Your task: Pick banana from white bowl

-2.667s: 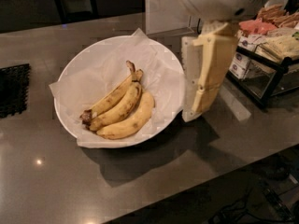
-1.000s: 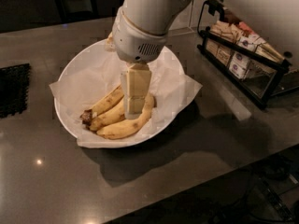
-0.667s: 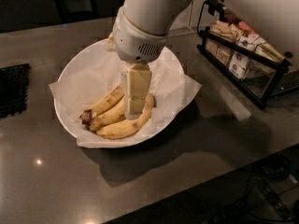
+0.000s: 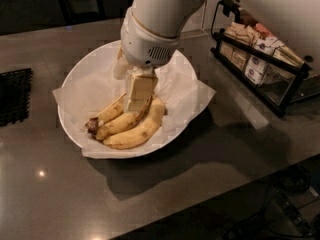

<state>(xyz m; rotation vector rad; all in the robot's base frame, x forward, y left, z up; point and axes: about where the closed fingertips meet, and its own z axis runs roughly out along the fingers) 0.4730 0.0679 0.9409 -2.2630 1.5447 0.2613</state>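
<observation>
Reaching down into the white bowl [image 4: 92, 61] on the dark counter [image 4: 60, 194], the tool [image 4: 135, 104] meets the banana [image 4: 116, 125], a speckled pair lying on crinkled paper; whether it is clenched on them I cannot tell; a plumper single banana [image 4: 142, 132] lies alongside.

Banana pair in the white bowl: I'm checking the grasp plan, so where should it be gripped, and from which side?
Grip the banana pair across its middle, probably straight from above: it lies flat in the shallow white bowl, with the plumper single banana crowding one long side. The gripper is down at that spot.
</observation>
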